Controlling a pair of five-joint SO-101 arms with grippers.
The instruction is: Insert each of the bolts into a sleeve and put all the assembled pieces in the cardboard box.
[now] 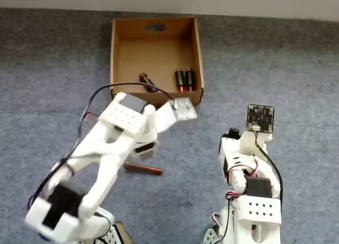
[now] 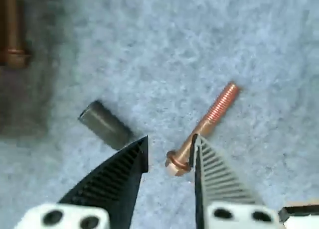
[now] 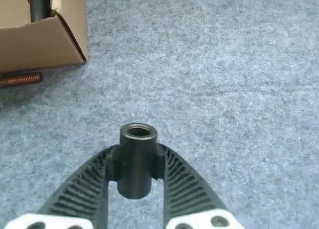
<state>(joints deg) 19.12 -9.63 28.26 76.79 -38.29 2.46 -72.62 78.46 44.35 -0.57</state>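
My left gripper point(image 2: 170, 144) is open, low over the grey carpet. The head of a copper bolt point(image 2: 205, 123) lies between its fingertips, close against one finger. A loose dark sleeve point(image 2: 104, 124) lies just beyond the other finger, and a second copper bolt point(image 2: 11, 30) lies farther off. My right gripper point(image 3: 135, 162) is shut on a dark sleeve point(image 3: 137, 139), held upright with its open bore facing the camera. In the high view the cardboard box point(image 1: 119, 48) stands at the back with three assembled pieces point(image 1: 184, 79) inside. A copper bolt point(image 1: 144, 168) lies beside the left arm point(image 1: 114, 143).
The right arm point(image 1: 249, 164) stands at the right, well apart from the box. A box corner point(image 3: 45, 42) and the threaded end of a bolt point(image 3: 20, 79) show beyond the right gripper. Open carpet surrounds both arms.
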